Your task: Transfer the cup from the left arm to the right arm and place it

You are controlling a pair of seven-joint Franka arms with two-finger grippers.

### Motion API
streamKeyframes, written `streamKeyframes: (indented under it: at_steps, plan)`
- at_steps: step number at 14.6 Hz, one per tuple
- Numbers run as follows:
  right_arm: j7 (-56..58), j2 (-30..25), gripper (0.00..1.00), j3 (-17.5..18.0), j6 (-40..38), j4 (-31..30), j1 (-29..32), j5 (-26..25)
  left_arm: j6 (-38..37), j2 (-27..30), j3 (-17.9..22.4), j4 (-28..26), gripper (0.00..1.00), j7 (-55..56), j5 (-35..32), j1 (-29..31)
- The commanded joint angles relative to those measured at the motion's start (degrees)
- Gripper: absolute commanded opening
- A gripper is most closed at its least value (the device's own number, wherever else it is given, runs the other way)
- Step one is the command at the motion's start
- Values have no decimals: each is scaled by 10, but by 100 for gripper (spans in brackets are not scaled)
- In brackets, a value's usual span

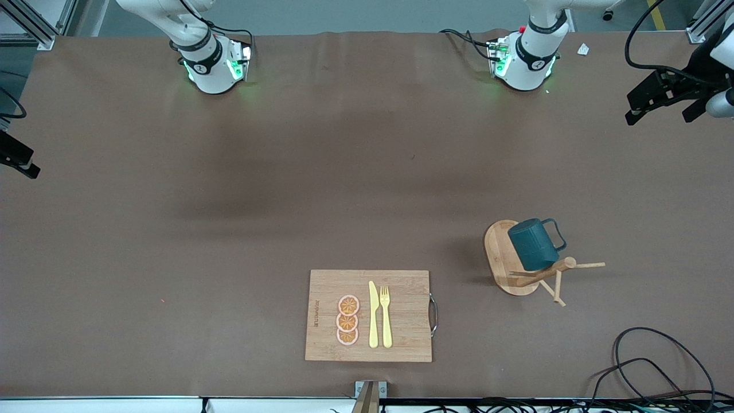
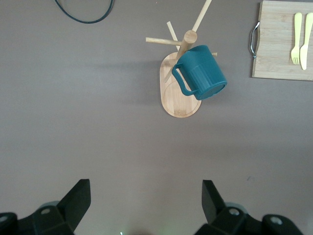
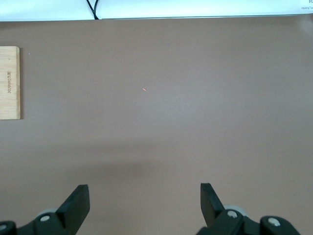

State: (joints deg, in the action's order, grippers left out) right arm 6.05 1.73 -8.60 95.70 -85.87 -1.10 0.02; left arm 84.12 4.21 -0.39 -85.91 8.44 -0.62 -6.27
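Front view: one cup (image 1: 533, 244), one rack (image 1: 510, 261).

You are looking down on a table (image 1: 172, 258) covered in plain brown matte material, faintly creased near 12 o'clock. Soft, even light falls from above, leaving broad blurred shadows across the middle. A grey floor (image 1: 355, 14) shows along the top edge. Aluminium frame rails (image 1: 34, 26) stand at 10 o'clock and 2 o'clock. Black cables (image 1: 659, 367) coil at 4 o'clock.

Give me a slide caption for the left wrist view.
Open left tool over bare table, teal cup hanging on wooden peg rack.
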Motion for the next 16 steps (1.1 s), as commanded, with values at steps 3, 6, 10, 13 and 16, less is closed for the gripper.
streamKeyframes:
  at_steps: [3,6,10,13,16]
  plan:
    - [7,-8,100,6,-3,-5,8,9,22,-4,2,11,100,2,-3,0]
    - [7,-8,100,6,-3,-5,8,9,25,-20,0,8,100,-9,-1,-3]
    - [7,-8,100,6,-3,-5,8,9,27,-65,5,3,100,8,95,22]
    - [7,-8,100,6,-2,-5,8,9,53,-116,5,3,100,22,161,59]
    - [7,-8,100,6,-3,-5,8,9,89,-171,4,1,100,22,211,75]
